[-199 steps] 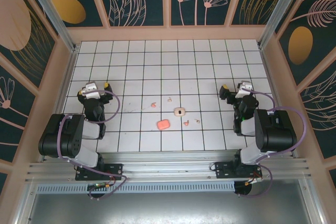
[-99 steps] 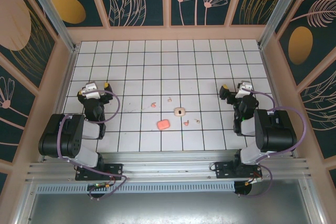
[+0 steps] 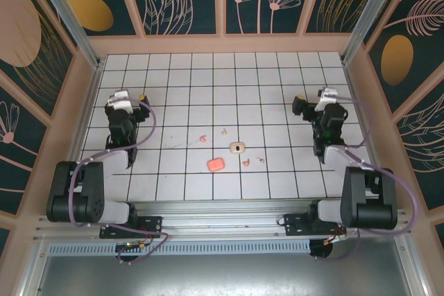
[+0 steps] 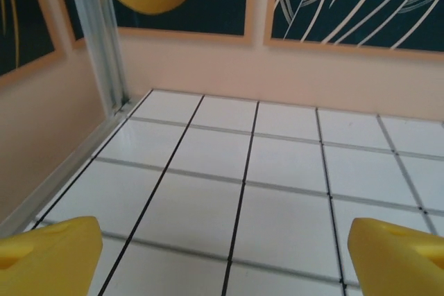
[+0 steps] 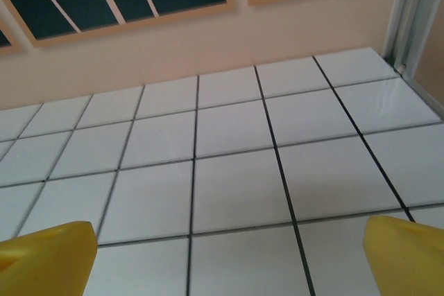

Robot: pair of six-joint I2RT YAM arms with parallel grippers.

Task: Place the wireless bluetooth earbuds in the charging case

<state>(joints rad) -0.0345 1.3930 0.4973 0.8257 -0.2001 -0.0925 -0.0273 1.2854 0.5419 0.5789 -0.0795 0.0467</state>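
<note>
Moved since a second ago: both arms, now unfolded at the elbow and reaching further up the white tiled table. Nothing else shifted.

Seen from above, left gripper off to the left side and right gripper off to the right, each well apart from the small items in the middle. Likely just leaving the rest pose, so no approach to any item yet.

Through the left wrist camera, left gripper with yellow fingers spread wide, nothing between them, facing bare tiles and the far wall. Same through the right wrist camera: right gripper, yellow fingers wide and empty.

Near the table's centre, four tiny earbuds lying loose: one coral, one pale, one coral, one pale. Between them, pale charging case, apparently lying open, ready to receive buds. Just left of the lower pair, coral case, seemingly closed. No earbud seated so far; probably spread out like this to be picked one at a time.
</note>
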